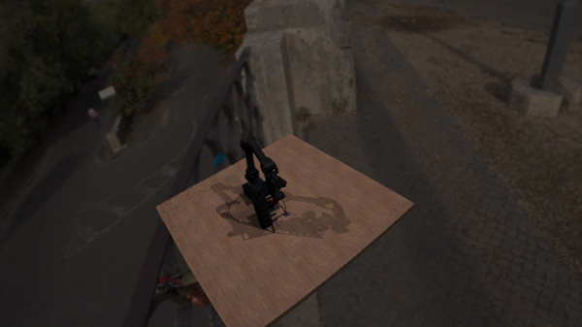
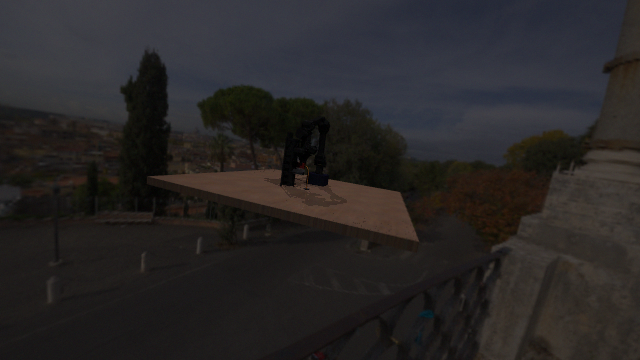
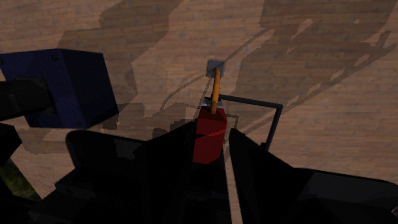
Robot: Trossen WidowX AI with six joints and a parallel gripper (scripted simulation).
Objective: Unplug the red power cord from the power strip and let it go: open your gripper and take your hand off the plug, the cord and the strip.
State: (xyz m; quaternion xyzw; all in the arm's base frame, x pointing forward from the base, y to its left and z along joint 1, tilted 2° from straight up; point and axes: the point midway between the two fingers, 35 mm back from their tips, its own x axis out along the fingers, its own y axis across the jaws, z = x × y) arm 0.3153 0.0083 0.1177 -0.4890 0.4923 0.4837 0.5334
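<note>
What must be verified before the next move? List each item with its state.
1. Red plug sits between the fingers: ok.
2. Gripper clamped on the plug: not ok, it is open.
3. Plug out of the power strip: cannot tell, the socket is hidden.
4. Cord free of the fingers: ok.
5. Blue box apart from the gripper: ok.
</note>
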